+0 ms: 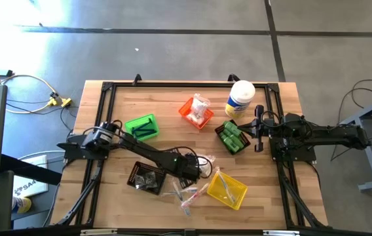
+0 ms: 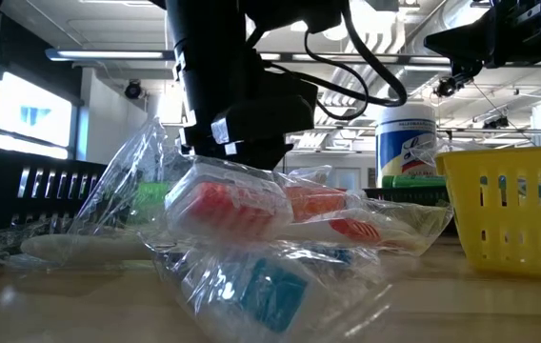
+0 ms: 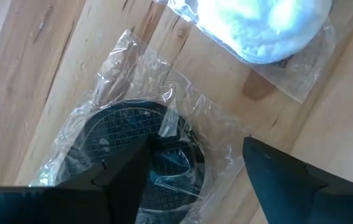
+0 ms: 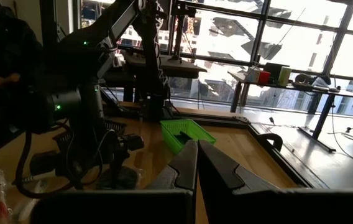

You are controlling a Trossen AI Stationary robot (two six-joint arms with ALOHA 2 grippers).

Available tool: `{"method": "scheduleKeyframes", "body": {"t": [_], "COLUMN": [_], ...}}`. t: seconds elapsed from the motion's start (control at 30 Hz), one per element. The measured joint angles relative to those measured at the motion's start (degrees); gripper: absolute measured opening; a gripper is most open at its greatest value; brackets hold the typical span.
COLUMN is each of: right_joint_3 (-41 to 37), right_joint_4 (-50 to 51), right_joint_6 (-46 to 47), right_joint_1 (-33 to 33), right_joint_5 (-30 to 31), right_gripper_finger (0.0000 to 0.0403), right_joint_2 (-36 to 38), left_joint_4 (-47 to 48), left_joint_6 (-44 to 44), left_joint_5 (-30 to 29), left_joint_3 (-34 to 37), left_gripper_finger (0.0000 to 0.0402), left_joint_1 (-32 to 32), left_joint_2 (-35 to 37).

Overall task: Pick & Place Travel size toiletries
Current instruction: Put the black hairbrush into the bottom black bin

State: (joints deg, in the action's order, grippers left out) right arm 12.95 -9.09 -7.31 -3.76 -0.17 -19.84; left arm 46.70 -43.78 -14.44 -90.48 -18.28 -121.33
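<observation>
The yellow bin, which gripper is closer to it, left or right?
Left. The left gripper is down among the clear packets right beside the yellow bin, jaws open. The right gripper waits farther off, near the white canister, jaws shut.

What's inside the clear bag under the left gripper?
Left wrist view: the clear bag holds a dark round item with a grid-like mesh face. The open left gripper straddles it; one finger covers part of the item, so its full shape is hidden.

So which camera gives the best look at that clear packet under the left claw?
The left wrist view: the clear packet with a dark meshed thing inside lies between the open left gripper fingers. The overhead and low views show only clutter there; the right wrist view shows nothing of it.
</observation>
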Motion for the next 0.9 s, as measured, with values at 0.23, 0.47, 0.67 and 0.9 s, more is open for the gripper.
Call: {"method": "scheduleKeyframes", "body": {"t": [0.23,0.47,0.67,0.9], "right_joint_3": [0.0,0.0,0.0,0.0], "right_joint_4": [0.0,0.0,0.0,0.0], "right_joint_6": [0.0,0.0,0.0,0.0], "right_joint_1": [0.0,0.0,0.0,0.0], "right_joint_5": [0.0,0.0,0.0,0.0], "right_gripper_finger": [0.0005,0.0005,0.0005,0.0005], "right_joint_2": [0.0,0.0,0.0,0.0], "left_joint_4": [-0.3,-0.3,-0.7,-1.3], "left_joint_6": [-0.2,-0.6,-1.6,-1.6], "left_joint_5": [0.5,0.6,0.2,0.2], "left_joint_3": [0.0,0.0,0.0,0.1], "left_gripper_finger": [0.0191,0.0127,0.0065,0.0008], "left_joint_1": [0.0,0.0,-0.1,-0.1], "left_joint_2": [0.0,0.0,0.0,-0.1]}}
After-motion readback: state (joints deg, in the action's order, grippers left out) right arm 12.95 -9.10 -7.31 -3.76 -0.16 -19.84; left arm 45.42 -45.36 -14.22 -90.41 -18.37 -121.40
